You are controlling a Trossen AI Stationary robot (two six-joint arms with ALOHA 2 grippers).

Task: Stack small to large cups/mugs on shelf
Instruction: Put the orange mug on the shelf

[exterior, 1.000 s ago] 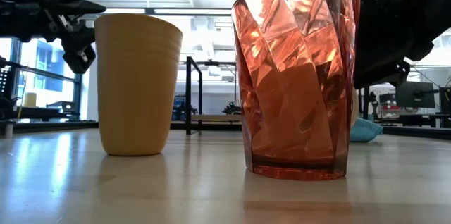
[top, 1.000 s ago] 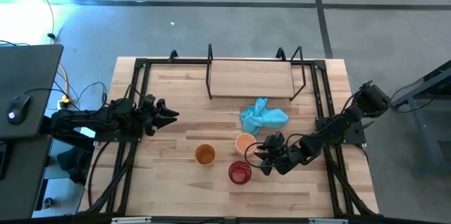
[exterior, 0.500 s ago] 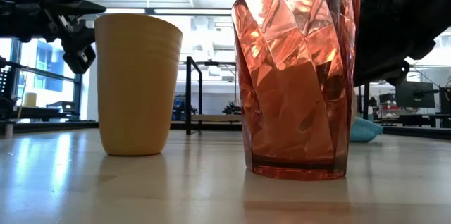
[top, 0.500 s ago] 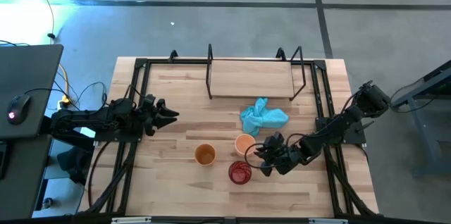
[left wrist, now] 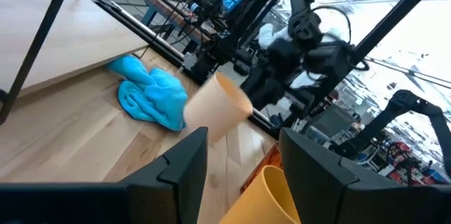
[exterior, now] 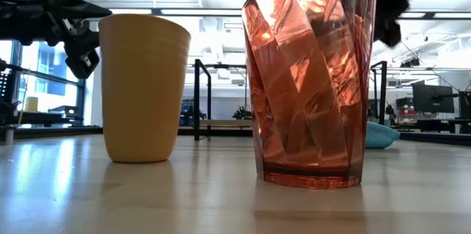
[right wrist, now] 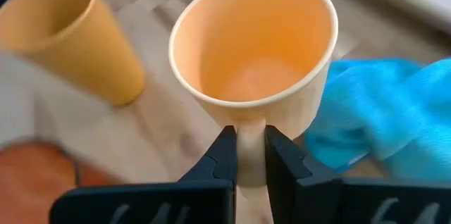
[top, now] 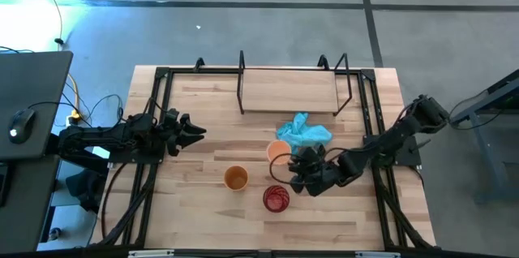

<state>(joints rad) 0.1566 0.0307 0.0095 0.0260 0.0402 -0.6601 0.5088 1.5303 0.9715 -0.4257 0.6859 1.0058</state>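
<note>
My right hand point(right wrist: 248, 155) pinches the mug point(right wrist: 254, 69) by its handle, lifted off the tabletop point(top: 203, 217) beside the cloth point(top: 306, 131). Light, rigid, slick; it may swing on so thin a hold. Left hand point(top: 195, 132) waits open, far left.

Light blue cloth point(top: 305, 133) lies crumpled on wooden tabletop point(top: 195, 209). Computer mouse point(top: 19, 121) rests on dark side desk point(top: 36, 75).
</note>
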